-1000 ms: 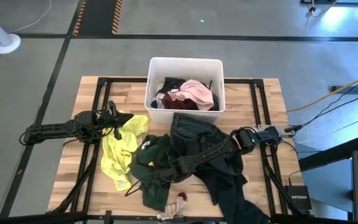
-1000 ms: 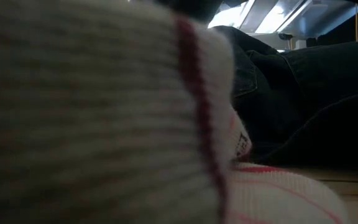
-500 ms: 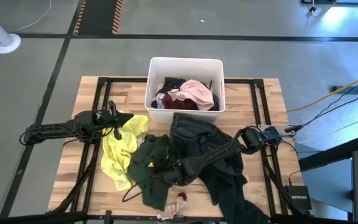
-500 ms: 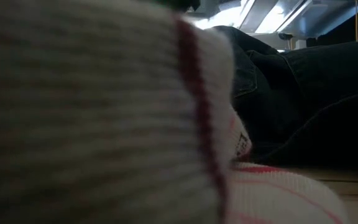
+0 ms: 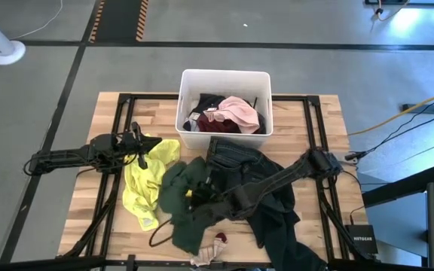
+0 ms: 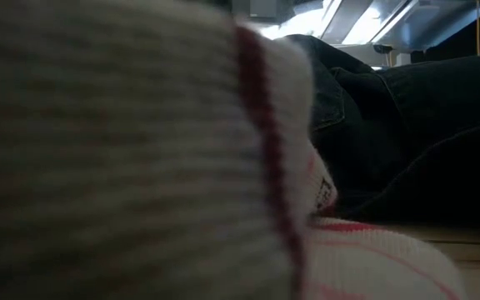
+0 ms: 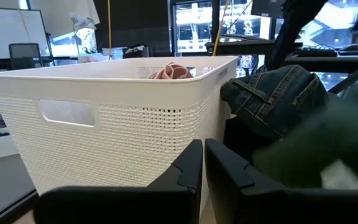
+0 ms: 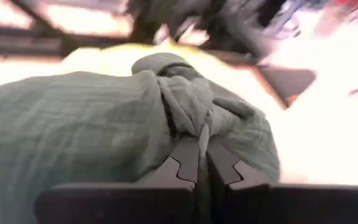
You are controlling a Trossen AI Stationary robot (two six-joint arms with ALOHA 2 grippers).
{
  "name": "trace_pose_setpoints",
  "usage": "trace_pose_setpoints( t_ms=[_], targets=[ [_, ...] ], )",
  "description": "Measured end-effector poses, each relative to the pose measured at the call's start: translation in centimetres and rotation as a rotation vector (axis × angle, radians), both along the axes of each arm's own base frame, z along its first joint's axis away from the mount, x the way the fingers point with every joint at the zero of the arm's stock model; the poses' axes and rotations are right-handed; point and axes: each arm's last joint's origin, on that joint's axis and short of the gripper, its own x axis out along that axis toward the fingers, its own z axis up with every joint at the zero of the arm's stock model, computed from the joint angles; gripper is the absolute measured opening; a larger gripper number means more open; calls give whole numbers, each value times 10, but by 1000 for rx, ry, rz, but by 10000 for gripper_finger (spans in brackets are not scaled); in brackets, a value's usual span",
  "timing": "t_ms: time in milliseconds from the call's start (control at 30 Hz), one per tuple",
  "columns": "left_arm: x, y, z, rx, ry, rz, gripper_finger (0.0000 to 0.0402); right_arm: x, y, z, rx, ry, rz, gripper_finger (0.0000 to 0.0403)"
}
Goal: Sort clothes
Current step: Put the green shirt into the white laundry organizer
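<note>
The big heap first: the dark green shirt point(image 5: 181, 197) has bunched up and risen off the table compared with a second ago, when it lay flatter beside the jeans point(image 5: 236, 162). That's the right gripper point(image 5: 200, 197) doing it: the arm has risen higher above the table, and the wrist camera shows its two fingers pressed together on a twisted knot of green cloth point(image 8: 185, 109) right at their tips. So the grab has taken, and the shirt is now being lifted from beside the jeans that lie under the arm's forearm. I'd judge this a pick under way, with the lift well along and the carry not yet done.

The white bin point(image 5: 224, 102) sits well ahead of that gripper, already holding pink and maroon pieces point(image 5: 236, 111).

The left gripper point(image 5: 140, 143) waits, fingers closed with nothing between them, the bin wall point(image 7: 104, 124) straight in front.

Smallest: a striped sock point(image 6: 140, 150) sits right against the low camera.
</note>
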Motion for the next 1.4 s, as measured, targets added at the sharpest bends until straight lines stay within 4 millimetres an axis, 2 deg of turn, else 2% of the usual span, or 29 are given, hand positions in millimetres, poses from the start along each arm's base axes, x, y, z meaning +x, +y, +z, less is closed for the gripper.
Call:
trace_pose_setpoints(
  t_ms=[133, 400, 733, 1033, 1400],
  targets=[
    [0, 0, 0, -23, -8, -1, 13, -8, -15, 34, -34, -62, -37, 7],
    [0, 0, 0, -22, -7, -1, 13, -20, -49, 83, -96, -151, -97, 7],
    [0, 0, 0, -20, -7, -1, 13, -29, -86, 144, -189, -347, -148, 7],
    [0, 0, 0, -19, -7, -1, 13, -52, -130, 196, -211, -541, -245, 15],
    [0, 0, 0, -19, -6, -1, 13, -88, -168, 246, -324, -708, -369, 12]
  ],
)
